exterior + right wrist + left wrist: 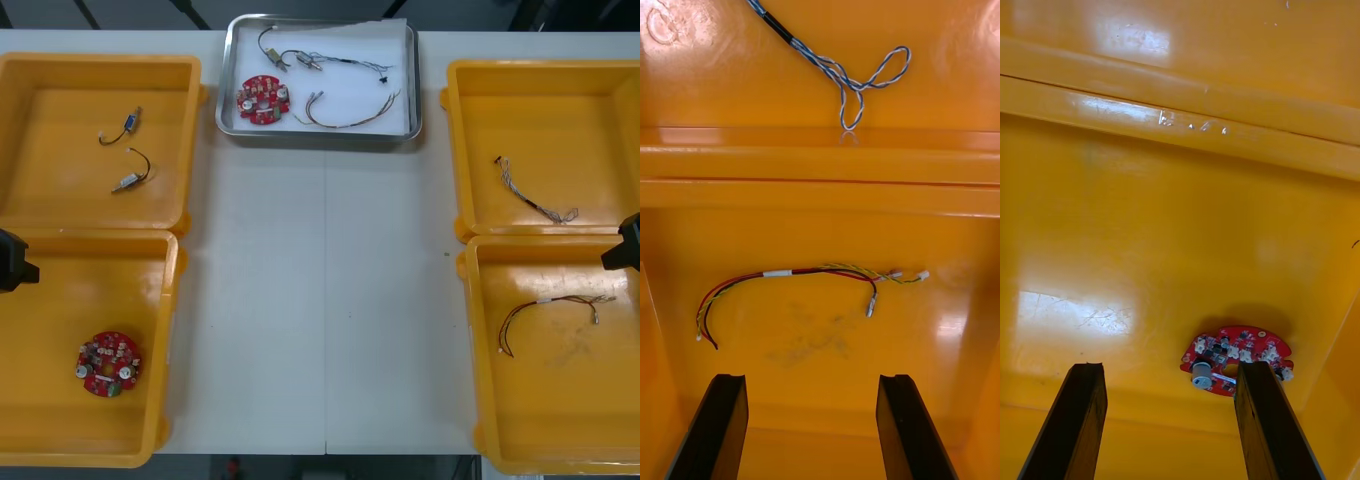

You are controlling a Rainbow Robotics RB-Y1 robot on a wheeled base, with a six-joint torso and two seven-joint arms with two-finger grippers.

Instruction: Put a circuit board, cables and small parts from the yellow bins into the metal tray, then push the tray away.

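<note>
The metal tray (320, 136), white inside, sits at the far middle of the table. It holds a red circuit board (263, 98), a red and yellow cable (352, 115) and further cables with small metal parts (318, 60). My left gripper (12, 262) hangs at the near left bin's (168, 330) outer edge. It is open (1169, 420), with a second circuit board (1236, 358) on the bin floor just beyond one finger. My right gripper (625, 245) is open (812, 427) over the near right bin (480, 340), where a red and yellow cable (790, 281) lies ahead of the fingers.
The far left bin (190, 130) holds two short black cables with metal ends (128, 150). A twisted blue and white cable (535, 192) lies in the far right bin (455, 150), seen past the bin walls (842, 75) from the right wrist. Bare table runs between the bins.
</note>
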